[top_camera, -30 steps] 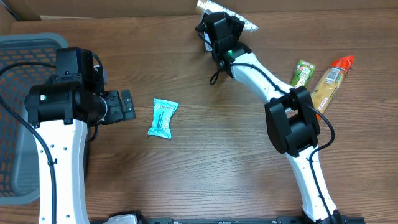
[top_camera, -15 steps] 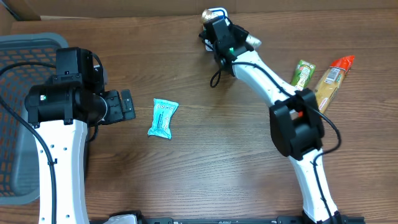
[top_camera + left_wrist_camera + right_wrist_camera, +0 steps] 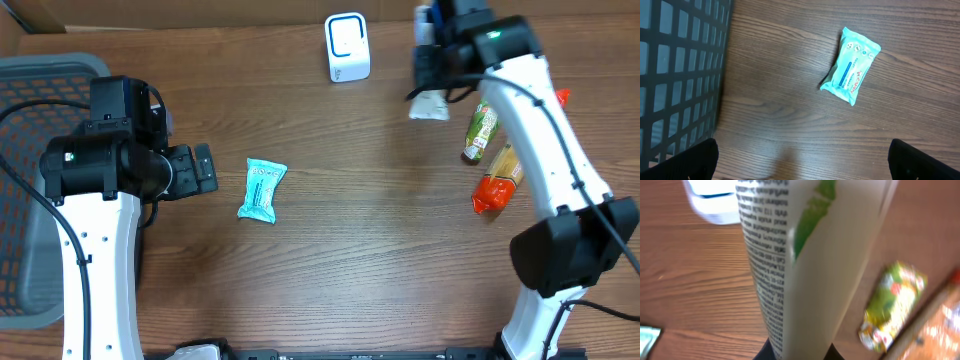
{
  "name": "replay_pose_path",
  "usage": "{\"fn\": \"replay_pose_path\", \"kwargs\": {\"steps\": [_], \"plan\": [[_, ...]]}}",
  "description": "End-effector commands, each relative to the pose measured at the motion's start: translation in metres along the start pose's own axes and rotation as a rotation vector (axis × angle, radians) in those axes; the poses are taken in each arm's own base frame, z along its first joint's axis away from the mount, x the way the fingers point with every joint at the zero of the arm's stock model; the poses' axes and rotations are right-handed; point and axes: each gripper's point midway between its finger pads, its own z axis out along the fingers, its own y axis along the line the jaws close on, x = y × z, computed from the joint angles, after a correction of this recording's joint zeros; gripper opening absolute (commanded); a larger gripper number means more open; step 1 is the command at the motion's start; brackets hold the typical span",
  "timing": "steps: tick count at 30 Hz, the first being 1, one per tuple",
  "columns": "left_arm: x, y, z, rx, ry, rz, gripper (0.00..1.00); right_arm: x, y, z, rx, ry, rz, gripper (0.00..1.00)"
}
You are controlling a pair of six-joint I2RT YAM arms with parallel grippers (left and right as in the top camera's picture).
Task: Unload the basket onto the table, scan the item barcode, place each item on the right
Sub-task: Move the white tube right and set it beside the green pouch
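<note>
White packet (image 3: 805, 265), axis: the long side runs straight out from the fingers, nearly upright in the right wrist view, leaning slightly to one side.
White packet, pointing: in the overhead view one end shows just below the gripper, toward the near edge of the table (image 3: 340, 260).
White packet, look: pale wrap with a column of small black print down one side and a green streak near the top. It is blurred, and no barcode can be made out.
White packet, place: lifted off the table, right of the scanner (image 3: 347, 47) and just beside the green packet (image 3: 480, 130).
Right gripper (image 3: 438, 78): clamped tight around the middle of the white packet; only a dark sliver of the fingers shows at the bottom of the wrist view.
Left gripper (image 3: 805, 167): fingers spread wide, holding nothing. It is beside the basket (image 3: 680, 75), with a teal packet (image 3: 850, 66) lying ahead, apart from it.
Scanner: a white box with a blue outline, near the far edge.
Orange packet (image 3: 497, 182): flat on the table, just below the green one.
</note>
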Motion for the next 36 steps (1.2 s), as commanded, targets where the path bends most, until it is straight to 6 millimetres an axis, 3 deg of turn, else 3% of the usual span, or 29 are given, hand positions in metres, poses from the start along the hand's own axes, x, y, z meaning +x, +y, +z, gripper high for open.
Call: {"fn": "replay_pose_path", "kwargs": {"steps": [1,7,17,27,31,36], "plan": [[-0.003,0.002,-0.003,-0.006,-0.009,0.017,1.00,0.012,0.002,0.010,-0.070,0.066,0.158,0.04],[-0.003,0.002,-0.003,-0.006,-0.009,0.017,1.00,0.043,-0.024,0.040,-0.030,0.165,0.209,0.04],[-0.003,0.002,-0.003,-0.006,-0.009,0.017,0.99,0.084,-0.043,0.079,0.004,0.253,0.238,0.04],[-0.003,0.002,-0.003,-0.006,-0.009,0.017,1.00,0.118,-0.103,0.096,0.080,0.329,0.374,0.04],[-0.003,0.002,-0.003,-0.006,-0.009,0.017,0.99,0.123,-0.122,0.091,0.072,0.354,0.461,0.19],[-0.003,0.002,-0.003,-0.006,-0.009,0.017,1.00,0.117,-0.104,0.083,-0.072,0.365,0.467,0.42]]}}
